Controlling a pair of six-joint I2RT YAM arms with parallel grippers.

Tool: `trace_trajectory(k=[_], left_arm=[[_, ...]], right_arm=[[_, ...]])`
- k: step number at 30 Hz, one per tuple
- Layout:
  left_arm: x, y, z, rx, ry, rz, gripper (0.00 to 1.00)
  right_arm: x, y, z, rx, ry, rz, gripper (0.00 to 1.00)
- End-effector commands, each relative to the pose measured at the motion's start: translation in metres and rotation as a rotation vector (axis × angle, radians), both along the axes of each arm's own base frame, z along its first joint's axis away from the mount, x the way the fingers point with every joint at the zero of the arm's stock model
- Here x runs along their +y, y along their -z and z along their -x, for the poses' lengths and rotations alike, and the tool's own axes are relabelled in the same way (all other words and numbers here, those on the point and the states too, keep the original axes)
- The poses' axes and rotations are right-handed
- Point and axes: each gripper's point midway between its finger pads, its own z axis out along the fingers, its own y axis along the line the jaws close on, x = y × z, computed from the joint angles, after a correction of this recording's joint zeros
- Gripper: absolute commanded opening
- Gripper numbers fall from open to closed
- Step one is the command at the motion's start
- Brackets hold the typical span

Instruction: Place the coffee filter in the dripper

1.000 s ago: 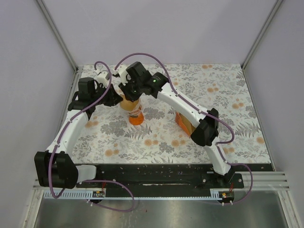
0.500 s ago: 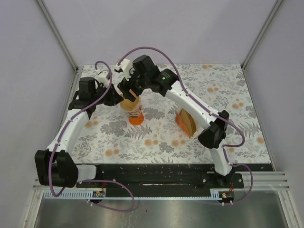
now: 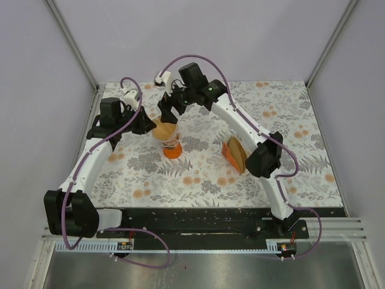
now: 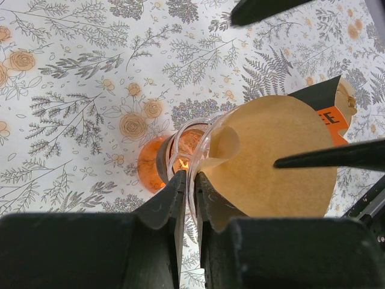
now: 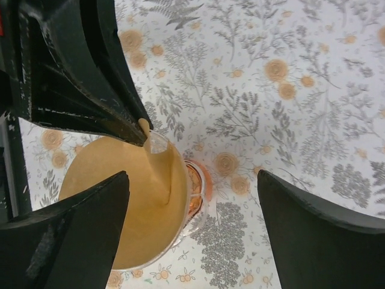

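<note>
The dripper (image 3: 172,149), clear with an orange base, stands on the floral table. The light-brown coffee filter (image 3: 165,129) sits inside its funnel. My left gripper (image 3: 148,125) is shut on the funnel's clear rim, pinching the wall with the filter's edge against it. In the left wrist view the jaws (image 4: 191,183) clamp the rim beside the filter (image 4: 277,156). My right gripper (image 3: 170,112) hovers above the funnel, open and empty. In the right wrist view its fingers (image 5: 192,177) stand on either side of the filter (image 5: 120,205) and the dripper (image 5: 201,180) without touching either.
An orange wedge-shaped holder (image 3: 236,154) with a stack of brown papers stands to the right of the dripper, under the right arm's forearm. Its orange and black end (image 4: 334,108) shows behind the filter in the left wrist view. Grey walls enclose the table.
My right gripper has opened wide, let go of the filter and lifted up and back from the funnel. The filter stays in the dripper. The left gripper has kept its hold.
</note>
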Motion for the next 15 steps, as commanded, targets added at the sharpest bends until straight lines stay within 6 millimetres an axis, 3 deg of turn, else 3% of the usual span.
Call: trace_trajectory(k=[1, 8, 11, 15], left_arm=[[-0.002, -0.014, -0.006, -0.037, 0.006, -0.009, 0.15], [-0.002, -0.014, -0.006, -0.038, 0.006, -0.010, 0.15], [-0.002, -0.014, -0.007, -0.038, 0.004, -0.011, 0.15], [-0.003, -0.012, -0.006, -0.031, 0.007, -0.010, 0.15]], right_arm=[[0.015, -0.009, 0.028, 0.027, -0.198, -0.075, 0.95], [0.026, 0.014, 0.026, 0.074, -0.230, -0.074, 0.88], [0.027, 0.019, 0.024, 0.088, -0.235, -0.073, 0.79], [0.029, 0.025, 0.022, 0.088, -0.235, -0.069, 0.54]])
